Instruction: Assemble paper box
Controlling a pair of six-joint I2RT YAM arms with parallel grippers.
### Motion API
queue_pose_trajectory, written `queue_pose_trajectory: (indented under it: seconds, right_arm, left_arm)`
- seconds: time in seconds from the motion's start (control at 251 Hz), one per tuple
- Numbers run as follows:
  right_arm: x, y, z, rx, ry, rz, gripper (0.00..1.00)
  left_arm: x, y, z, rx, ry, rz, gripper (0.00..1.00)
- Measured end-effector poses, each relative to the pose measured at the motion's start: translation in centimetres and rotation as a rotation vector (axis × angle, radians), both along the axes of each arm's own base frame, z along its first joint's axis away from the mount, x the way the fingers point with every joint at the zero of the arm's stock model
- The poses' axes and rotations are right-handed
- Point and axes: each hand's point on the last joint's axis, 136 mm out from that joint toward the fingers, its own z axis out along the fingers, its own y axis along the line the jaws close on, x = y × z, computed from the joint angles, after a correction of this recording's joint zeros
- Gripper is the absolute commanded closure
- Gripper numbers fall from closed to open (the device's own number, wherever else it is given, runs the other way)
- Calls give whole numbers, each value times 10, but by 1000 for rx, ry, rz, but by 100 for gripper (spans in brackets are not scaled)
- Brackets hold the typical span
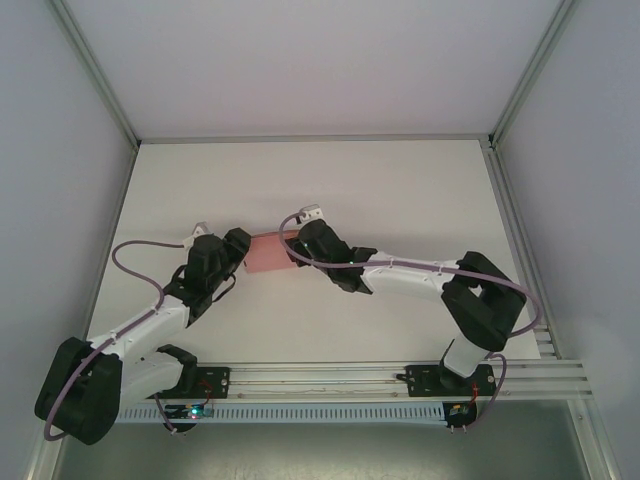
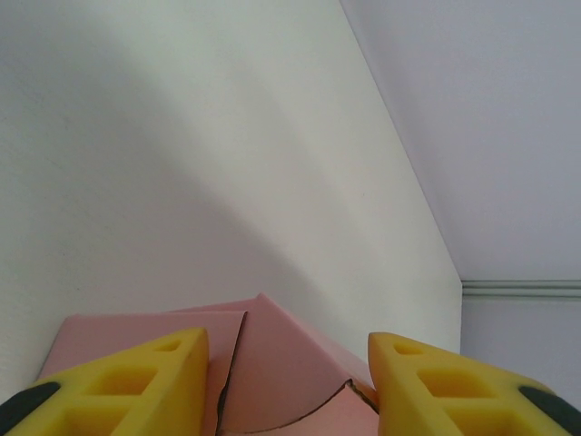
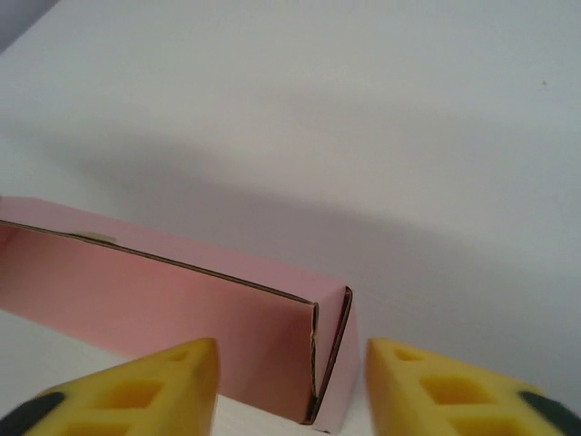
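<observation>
The box (image 1: 268,254) lies in the middle of the table (image 1: 400,190), between our two grippers. Our left gripper (image 2: 286,377) has its jaws spread either side of an end whose flaps (image 2: 272,350) stand untucked. Our right gripper (image 3: 290,363), jaws also spread, faces the other end, where the flap (image 3: 334,363) seems nearly tucked, though the seam is dim. We should brace with the right and fold the left flaps in gently, because thin card creases.
</observation>
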Motion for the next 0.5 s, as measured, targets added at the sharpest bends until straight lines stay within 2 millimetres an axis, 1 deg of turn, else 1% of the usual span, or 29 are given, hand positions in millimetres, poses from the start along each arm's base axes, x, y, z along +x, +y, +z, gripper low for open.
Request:
queue_pose_trajectory:
  seconds: [0.032,0.104,0.124,0.188,0.263,0.331,0.403,0.499]
  right_arm:
    - [0,0,5,13,-4,-3,44]
    - [1,-2,15,43,-14,-23,31]
    - [1,-3,18,47,-20,-27,29]
    - [5,-6,22,64,-26,-53,28]
    - [10,-11,22,78,-19,-83,28]
    - [17,-13,21,85,-12,-103,30]
    - [23,-11,19,90,-5,-117,37]
    - [28,-11,9,87,18,-136,40]
  left_arm:
    - [0,0,0,5,-3,0,54]
    - [-2,0,1,16,-10,0,54]
    - [-2,-1,1,19,-12,-2,54]
    - [-5,-1,1,25,-18,-5,54]
    - [-8,-1,0,27,-24,-8,54]
    - [-9,-1,0,33,-27,-6,55]
    - [-9,0,0,36,-28,-4,56]
    - [-9,-1,1,42,-30,-4,55]
